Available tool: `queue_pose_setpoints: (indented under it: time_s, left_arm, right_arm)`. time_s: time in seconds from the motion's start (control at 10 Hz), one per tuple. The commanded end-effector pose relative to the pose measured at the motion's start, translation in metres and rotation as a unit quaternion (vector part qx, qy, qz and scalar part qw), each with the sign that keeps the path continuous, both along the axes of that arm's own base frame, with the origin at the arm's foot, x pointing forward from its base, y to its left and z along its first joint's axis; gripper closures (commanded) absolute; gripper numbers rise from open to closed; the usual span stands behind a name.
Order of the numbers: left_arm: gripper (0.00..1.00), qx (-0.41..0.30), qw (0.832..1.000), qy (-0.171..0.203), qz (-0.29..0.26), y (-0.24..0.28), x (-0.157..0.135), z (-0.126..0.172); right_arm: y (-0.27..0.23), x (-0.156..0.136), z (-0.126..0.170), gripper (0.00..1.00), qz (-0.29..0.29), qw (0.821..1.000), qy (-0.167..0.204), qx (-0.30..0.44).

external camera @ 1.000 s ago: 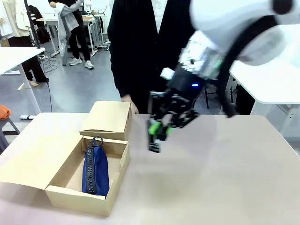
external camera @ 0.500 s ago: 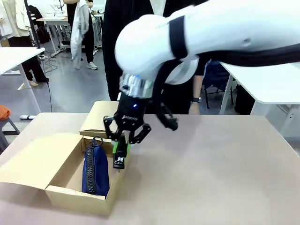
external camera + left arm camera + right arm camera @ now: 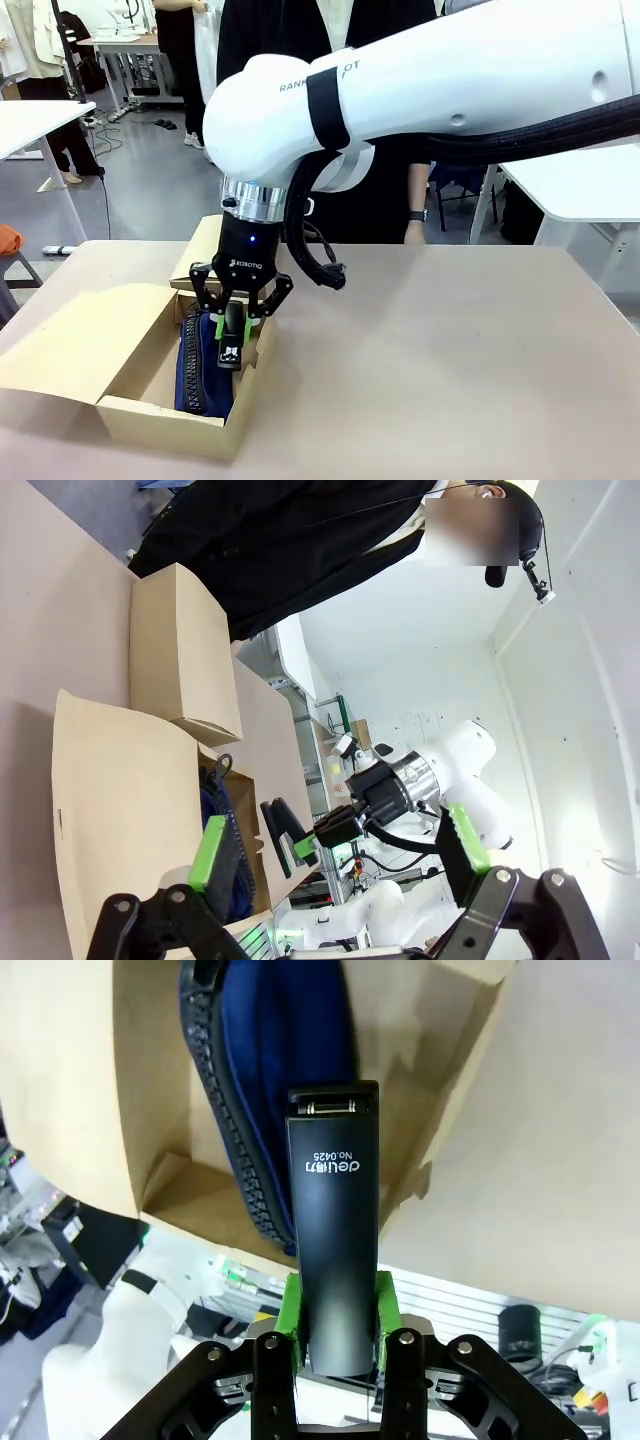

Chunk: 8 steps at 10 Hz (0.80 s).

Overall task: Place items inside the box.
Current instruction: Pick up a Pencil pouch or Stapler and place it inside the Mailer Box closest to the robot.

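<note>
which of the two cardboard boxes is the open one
The nearer, larger box, with its lid flap folded out to the side and a navy pouch lying inside. The smaller box behind it has its top closed.

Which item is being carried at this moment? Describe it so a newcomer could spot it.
Find the open cardboard box on the table's left side. Above it, the right gripper clamps a slim black stapler. Unlike the navy pouch lying inside, it is rigid, black, with white lettering.
</note>
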State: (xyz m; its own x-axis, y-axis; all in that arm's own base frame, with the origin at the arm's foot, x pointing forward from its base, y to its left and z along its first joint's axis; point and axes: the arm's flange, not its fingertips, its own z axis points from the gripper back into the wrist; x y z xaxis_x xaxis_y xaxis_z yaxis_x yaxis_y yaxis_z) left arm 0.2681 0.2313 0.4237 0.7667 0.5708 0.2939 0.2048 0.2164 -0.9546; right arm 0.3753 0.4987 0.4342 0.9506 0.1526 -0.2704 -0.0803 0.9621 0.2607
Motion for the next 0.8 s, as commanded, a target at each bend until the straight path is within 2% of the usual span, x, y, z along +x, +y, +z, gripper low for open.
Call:
queue_pose_setpoints:
  time_s: [0.0,0.1,0.2,0.3,0.7]
  left_arm:
    - [0.00,-0.005,1.000,-0.015,0.004,-0.0010,0.0004,0.0010]
    - [0.00,-0.005,1.000,-0.015,0.004,-0.0010,0.0004,0.0010]
    - [0.00,-0.005,1.000,-0.015,0.004,-0.0010,0.0004,0.0010]
    - [0.00,-0.005,1.000,-0.015,0.004,-0.0010,0.0004,0.0010]
    - [0.00,-0.005,1.000,-0.015,0.004,-0.0010,0.0004,0.0010]
  right_arm:
    - [0.0005,0.0019,0.0067,0.68,-0.015,1.000,-0.005,-0.016]
    - [0.0002,0.0027,0.0053,0.46,-0.005,1.000,-0.007,-0.022]
    - [-0.0006,0.0030,0.0040,0.09,-0.005,1.000,-0.007,-0.016]
    - [-0.0006,0.0030,0.0034,0.00,-0.008,1.000,-0.005,-0.012]
    - [-0.0023,0.0052,0.0025,0.00,-0.006,1.000,-0.002,-0.002]
